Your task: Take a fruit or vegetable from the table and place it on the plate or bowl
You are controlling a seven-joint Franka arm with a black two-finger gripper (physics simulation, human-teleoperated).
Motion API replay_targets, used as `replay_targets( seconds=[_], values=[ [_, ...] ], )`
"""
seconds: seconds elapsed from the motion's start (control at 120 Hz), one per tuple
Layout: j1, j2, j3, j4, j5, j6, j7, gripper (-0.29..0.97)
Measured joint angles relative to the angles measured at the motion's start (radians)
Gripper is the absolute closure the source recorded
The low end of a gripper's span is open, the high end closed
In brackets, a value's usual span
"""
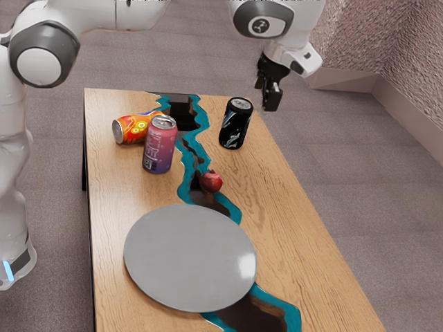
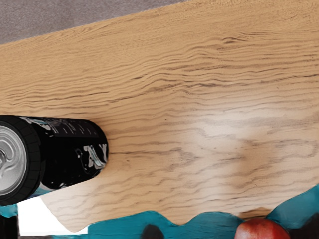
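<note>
A small red apple [image 1: 212,181] lies on the teal resin strip near the middle of the wooden table [image 1: 297,228]. A large flat grey plate [image 1: 190,257] rests closer to the front, just below the apple in the exterior view. My gripper [image 1: 270,97] hangs open and empty above the table's far right edge, just right of a black can [image 1: 236,123] and well above the apple. In the wrist view the black can [image 2: 55,159] stands under the hand's side, and the apple [image 2: 261,230] peeks in beyond the bare wood [image 2: 199,99].
A purple-pink can [image 1: 160,144] stands upright left of the apple. An orange can [image 1: 136,127] lies on its side behind it. The teal strip [image 1: 185,149] has dark holes along it. A pink textured wall [image 1: 387,34] rises at the back right.
</note>
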Motion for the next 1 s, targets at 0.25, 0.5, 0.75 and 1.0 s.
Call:
replay_targets(
  seconds=[0.25, 0.5, 0.75, 1.0],
  values=[
    [-0.091, 0.042, 0.002, -0.010, -0.031, -0.004, -0.027, 0.00],
    [0.005, -0.246, 0.030, -0.585, -0.171, 0.144, -0.070, 0.00],
    [0.048, -0.314, 0.010, -0.722, -0.215, 0.295, -0.085, 0.00],
    [0.147, -0.209, -0.067, -0.717, -0.231, 0.404, -0.078, 0.00]
  ],
)
